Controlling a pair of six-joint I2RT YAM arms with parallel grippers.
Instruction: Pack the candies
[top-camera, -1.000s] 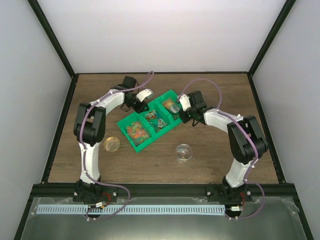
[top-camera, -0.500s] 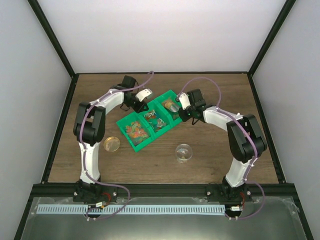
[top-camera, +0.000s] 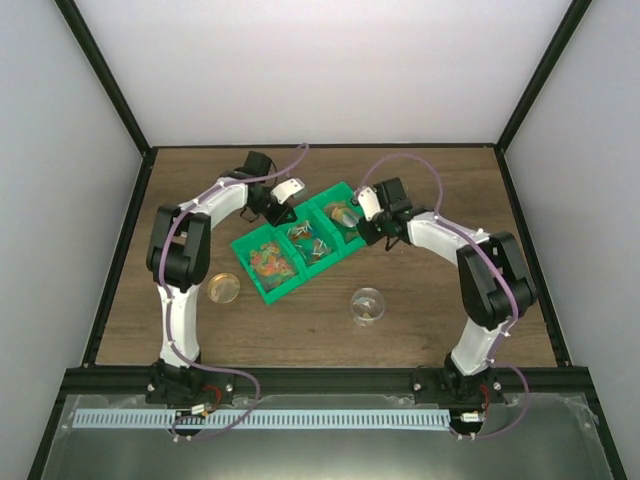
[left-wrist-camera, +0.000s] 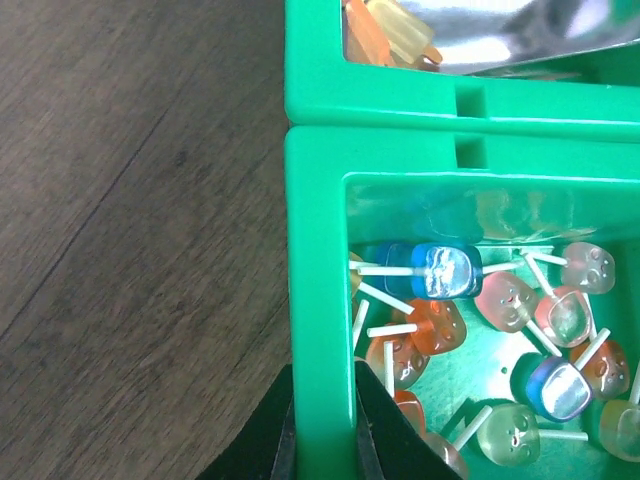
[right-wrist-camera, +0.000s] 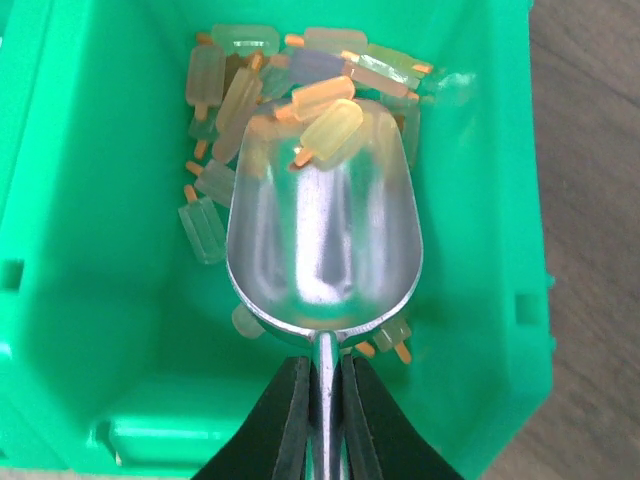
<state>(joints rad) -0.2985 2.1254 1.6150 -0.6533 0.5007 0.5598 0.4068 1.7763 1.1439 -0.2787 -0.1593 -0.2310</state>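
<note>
Left pincer clamped on a wall of the middle green plastic bin, likely bracing the row against sliding. Right pincer squeezed tight on the silver metal scoop handle, bowl dug into the far right bin: two pale lolly-shaped candies on its lip, rest underneath

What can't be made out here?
Top view: cup contents, too small.
Right wrist: candies beneath the scoop, hidden by its bowl.
Left wrist: scoop mostly cut off by top edge; fingers on the bin wall cut off by bottom edge.
</note>
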